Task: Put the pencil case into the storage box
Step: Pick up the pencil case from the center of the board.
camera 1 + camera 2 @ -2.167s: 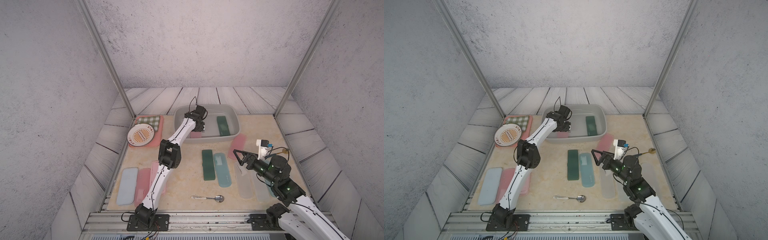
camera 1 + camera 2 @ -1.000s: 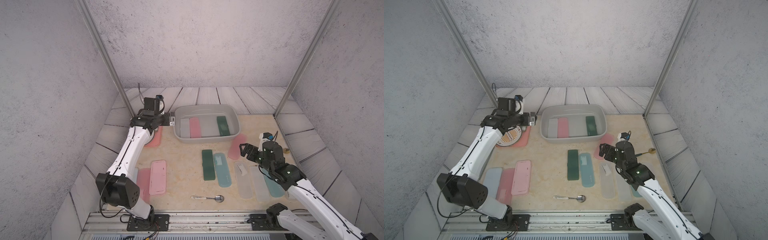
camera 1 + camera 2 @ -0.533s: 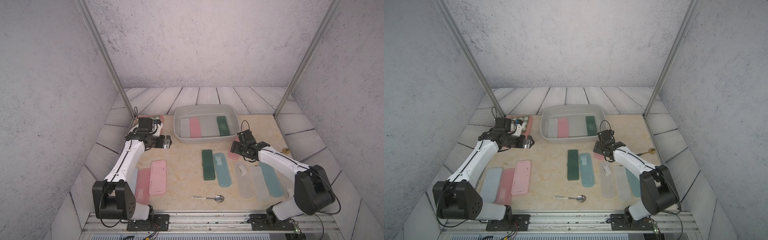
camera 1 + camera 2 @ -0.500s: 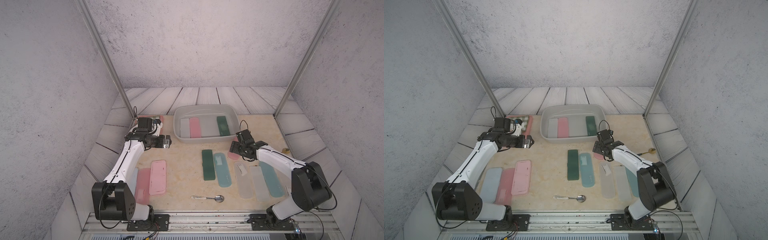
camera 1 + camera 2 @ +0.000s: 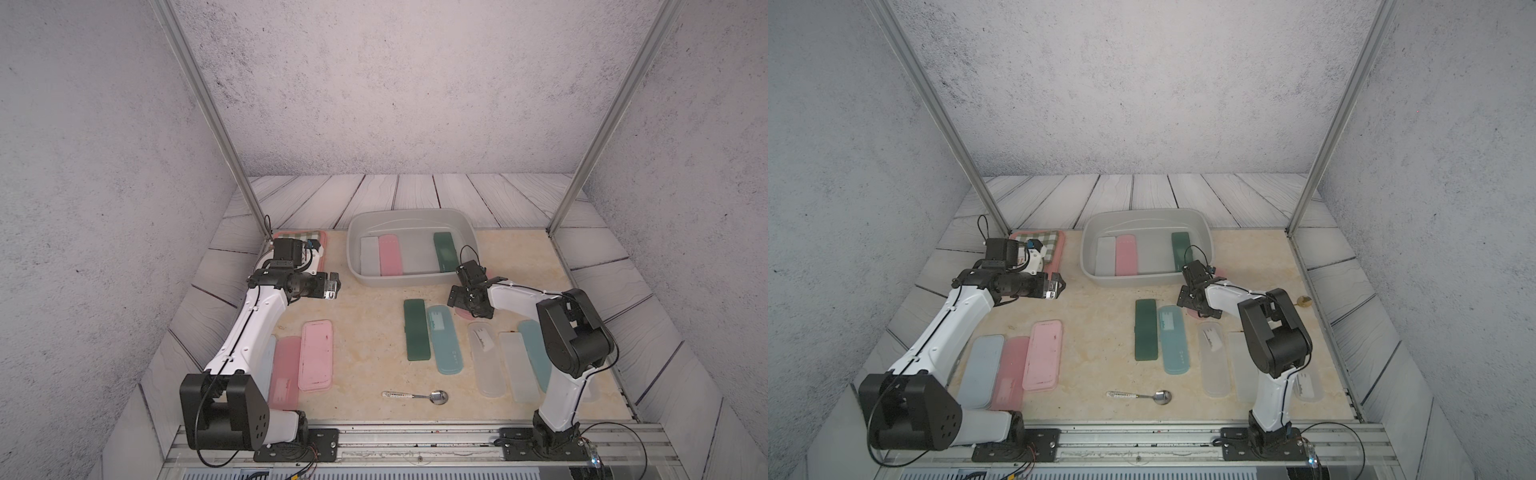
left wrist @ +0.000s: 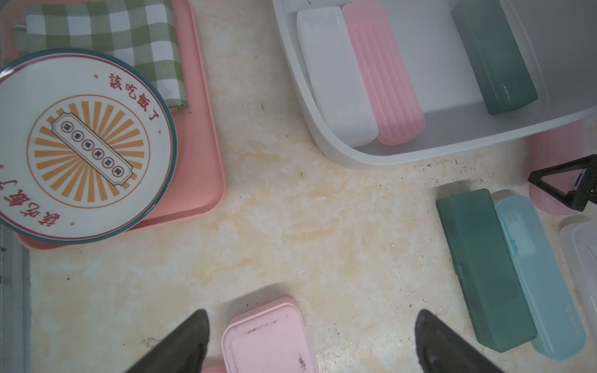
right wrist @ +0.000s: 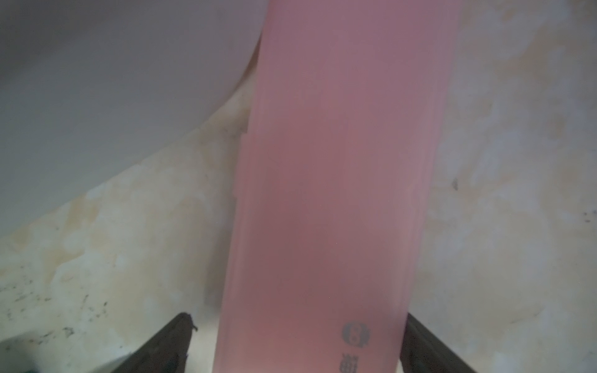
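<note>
Currently: pink pencil case point(image 7: 323, 193) flat on desk point(image 7: 517, 161), just beside storage box point(image 5: 409, 280). Likely light, stiff, slick; grip across narrow width. Right end effector point(image 7: 297, 315) spread astride it; left end effector point(image 6: 310, 311) spread, empty.

Thirteen pencil cases point(image 5: 1146, 330), one storage box point(image 5: 1133, 282), one spoon point(image 5: 1160, 397), one plate point(image 6: 87, 145), one pink tray point(image 6: 200, 161), one checked cloth point(image 6: 106, 29).

Red characters, 該吃飯了, are printed along the rim of the plate point(image 6: 80, 145) at the worktop's far left corner. The print on the dark green pencil case point(image 6: 494, 58) in the storage box point(image 6: 445, 80) and on the pink pencil case point(image 7: 323, 193) just outside it cannot be read.
</note>
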You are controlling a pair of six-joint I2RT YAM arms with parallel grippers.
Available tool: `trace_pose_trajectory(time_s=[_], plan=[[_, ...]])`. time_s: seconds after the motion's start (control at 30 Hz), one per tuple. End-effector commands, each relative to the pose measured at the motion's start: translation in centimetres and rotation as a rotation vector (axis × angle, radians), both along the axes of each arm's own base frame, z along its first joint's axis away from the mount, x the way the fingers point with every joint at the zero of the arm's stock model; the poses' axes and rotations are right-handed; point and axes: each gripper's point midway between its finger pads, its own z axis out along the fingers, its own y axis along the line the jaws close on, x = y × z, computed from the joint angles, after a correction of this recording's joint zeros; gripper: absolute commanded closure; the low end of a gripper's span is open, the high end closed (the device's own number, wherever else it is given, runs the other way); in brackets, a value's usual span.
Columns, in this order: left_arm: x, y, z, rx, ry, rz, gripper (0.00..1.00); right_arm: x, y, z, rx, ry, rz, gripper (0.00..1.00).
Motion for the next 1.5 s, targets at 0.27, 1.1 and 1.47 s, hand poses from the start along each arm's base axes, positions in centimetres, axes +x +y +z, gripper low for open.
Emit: trace_pose_trajectory(time_s=[0.27, 1.1, 1.47], plan=[[0.1, 0.5, -0.9, 0.009, 0.018, 0.005, 0.00, -0.7, -2.5, -1.7, -0.113, 0.021, -0.082, 0.14], [1.3, 2.0, -1.5, 0.040, 0.009, 0.095, 0.00, -2.2, -3.1, 15.1, 0.011, -0.428, 0.073, 0.26], [1.5, 2.8, -2.6, 0.065, 0.025, 0.134, 0.01, 7.8, 4.8, 18.0, 0.051, -0.426, 0.351, 0.26]])
